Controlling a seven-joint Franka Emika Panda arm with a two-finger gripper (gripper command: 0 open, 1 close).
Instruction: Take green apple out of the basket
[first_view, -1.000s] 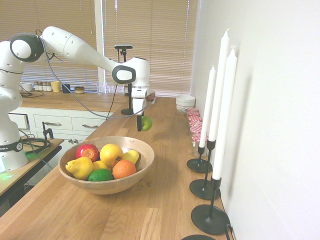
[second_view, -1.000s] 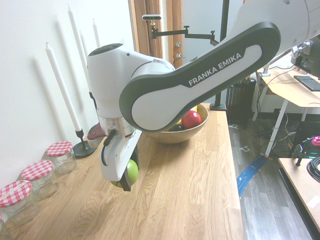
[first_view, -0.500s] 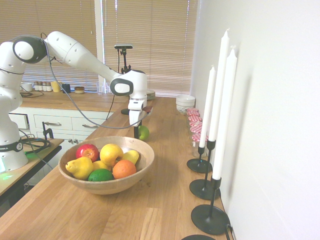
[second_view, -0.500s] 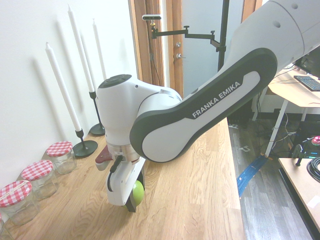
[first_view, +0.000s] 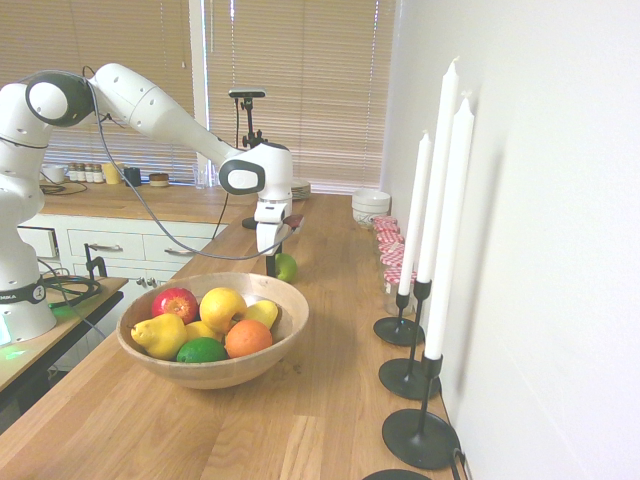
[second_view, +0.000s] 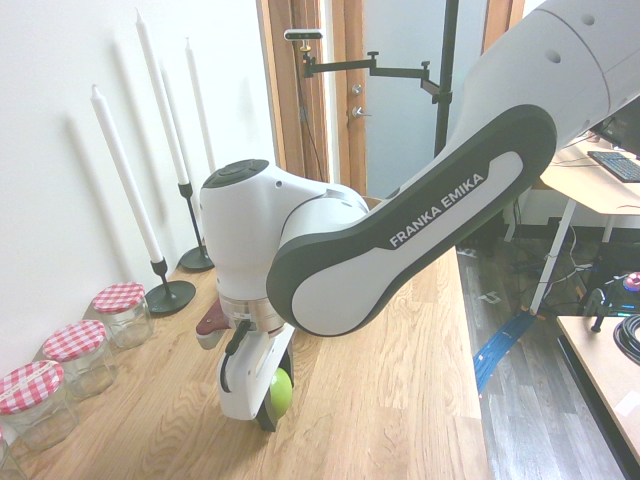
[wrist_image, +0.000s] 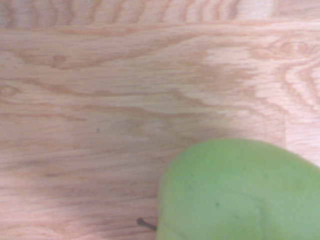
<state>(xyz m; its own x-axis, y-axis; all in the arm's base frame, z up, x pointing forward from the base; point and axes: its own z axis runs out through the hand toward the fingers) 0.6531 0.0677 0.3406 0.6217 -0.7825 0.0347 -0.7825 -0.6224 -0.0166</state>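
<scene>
The green apple (first_view: 287, 266) is down at the wooden counter just behind the basket (first_view: 285, 322), with my gripper (first_view: 276, 266) shut on it. From the other side the apple (second_view: 280, 394) shows between the fingers, low against the countertop (second_view: 400, 380); whether it touches the wood I cannot tell. The wrist view is filled by wood grain with the apple (wrist_image: 240, 192) large and close, its stem showing. The basket is a wide wooden bowl holding a red apple, yellow fruit, an orange and a dark green lime.
Three tall white candles (first_view: 436, 230) in black holders stand along the wall on the right. Jars with red checked lids (second_view: 75, 355) line the wall beyond the apple. White bowls (first_view: 370, 205) sit further back on the counter.
The arm has come down with the apple, from above the counter behind the basket to right at the wood surface. The grip has stayed shut.
</scene>
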